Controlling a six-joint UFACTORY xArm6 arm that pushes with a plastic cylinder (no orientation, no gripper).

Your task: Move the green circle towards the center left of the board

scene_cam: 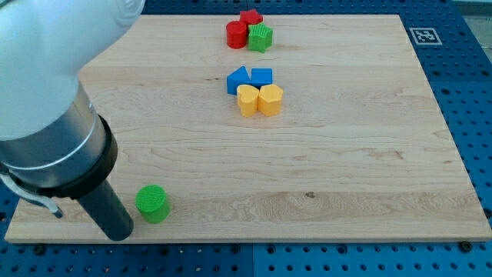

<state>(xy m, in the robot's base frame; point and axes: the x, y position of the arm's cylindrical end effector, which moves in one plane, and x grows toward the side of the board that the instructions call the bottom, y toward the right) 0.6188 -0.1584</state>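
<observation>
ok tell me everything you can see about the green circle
The green circle is a short, bright green cylinder with a ridged side, plastic by its look, standing upright on the wooden board near the view's bottom left corner. My tip sits just to its lower left, very close; contact can't be confirmed. No other block is near it.
</observation>
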